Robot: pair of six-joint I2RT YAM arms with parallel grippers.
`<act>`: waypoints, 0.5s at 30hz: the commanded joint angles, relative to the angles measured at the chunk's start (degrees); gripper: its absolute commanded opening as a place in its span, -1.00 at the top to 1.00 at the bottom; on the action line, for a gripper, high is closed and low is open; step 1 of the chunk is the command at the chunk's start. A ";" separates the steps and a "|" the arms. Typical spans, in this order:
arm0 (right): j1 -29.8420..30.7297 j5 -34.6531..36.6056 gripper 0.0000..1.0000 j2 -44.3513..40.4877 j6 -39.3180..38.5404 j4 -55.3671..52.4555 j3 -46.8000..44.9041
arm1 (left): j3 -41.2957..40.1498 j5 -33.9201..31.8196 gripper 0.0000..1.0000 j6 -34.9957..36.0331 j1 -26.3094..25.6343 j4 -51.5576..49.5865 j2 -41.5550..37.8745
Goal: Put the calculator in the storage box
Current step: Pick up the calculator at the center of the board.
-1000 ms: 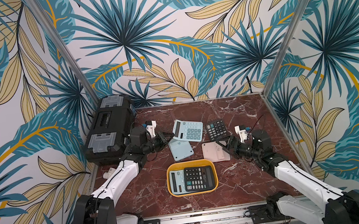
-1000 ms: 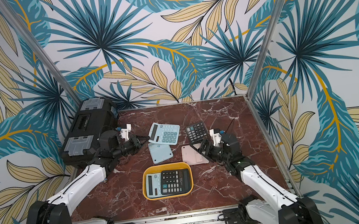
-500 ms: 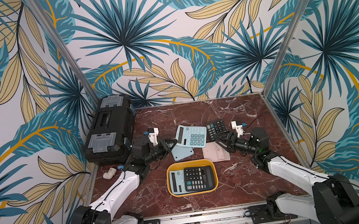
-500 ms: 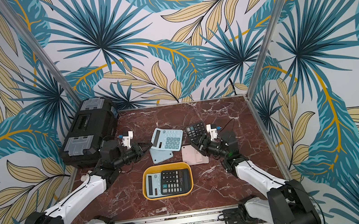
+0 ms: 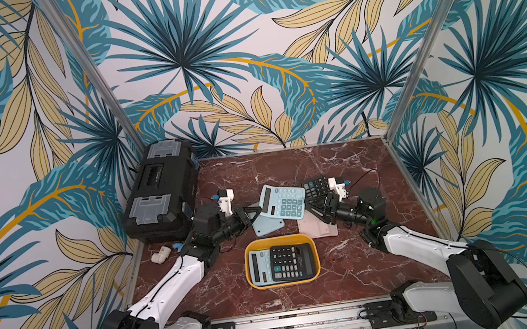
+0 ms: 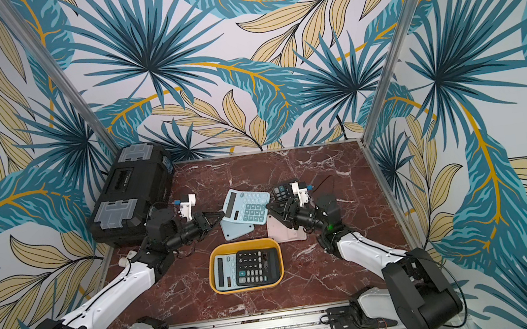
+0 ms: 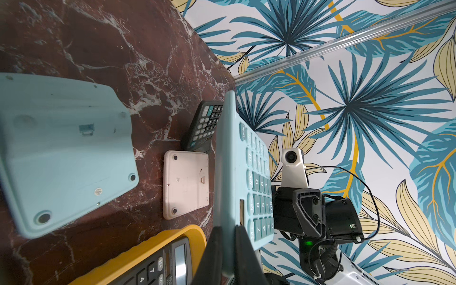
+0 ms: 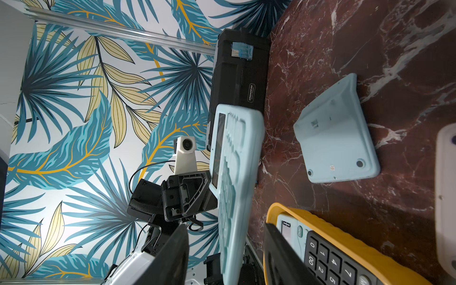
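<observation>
At ten o'clock on the marble table (image 5: pixel 342 168) stands a black toolbox (image 5: pixel 162 192). In front of it, by the nine-o'clock edge, lies a white pipe elbow (image 5: pixel 160 255), too small to make out further. The left gripper (image 5: pixel 251 211) is clamped on the nine-o'clock edge of the pale blue calculator (image 5: pixel 283 201), which hangs keys up, clear of the table, a little toward twelve from the centre. The left wrist view shows its black fingers (image 7: pixel 213 256) pressed against either face of that edge. Beneath it a face-down blue calculator (image 5: pixel 269 228) is half covered in both top views, though the right wrist view shows its whole underside (image 8: pixel 338 138). At six o'clock from the held one, apart from it, sits the yellow storage box (image 5: pixel 279 239). It holds a black calculator (image 5: pixel 290 262) that covers part of a lighter calculator (image 5: pixel 259 269). The right gripper (image 5: pixel 311 204) meets the held calculator's three-o'clock edge. The top views cannot show whether it touches. The right wrist view shows its fingers (image 8: pixel 172 254) spread on both sides of that edge with gaps, so the jaws stand parted and grip nothing. Around it, a second black calculator (image 5: pixel 316 186) at twelve and a pink calculator (image 5: pixel 317 232), face down at six, are each partly hidden by that arm.
</observation>
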 commanded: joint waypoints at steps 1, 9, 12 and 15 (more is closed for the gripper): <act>1.16 0.69 -0.01 1.20 0.55 3.05 0.89 | -0.88 -0.21 1.00 -0.44 -0.51 3.54 -1.35; 2.09 1.10 0.24 2.52 0.75 4.15 0.91 | -1.52 -0.78 1.00 -0.36 -1.01 3.54 -1.80; 2.17 1.11 0.32 2.64 0.73 4.13 1.00 | -1.55 -0.78 1.00 -0.32 -1.10 3.54 -1.78; 2.26 1.17 0.40 2.81 0.75 4.21 0.98 | -1.52 -0.86 1.00 -0.34 -1.33 3.54 -1.71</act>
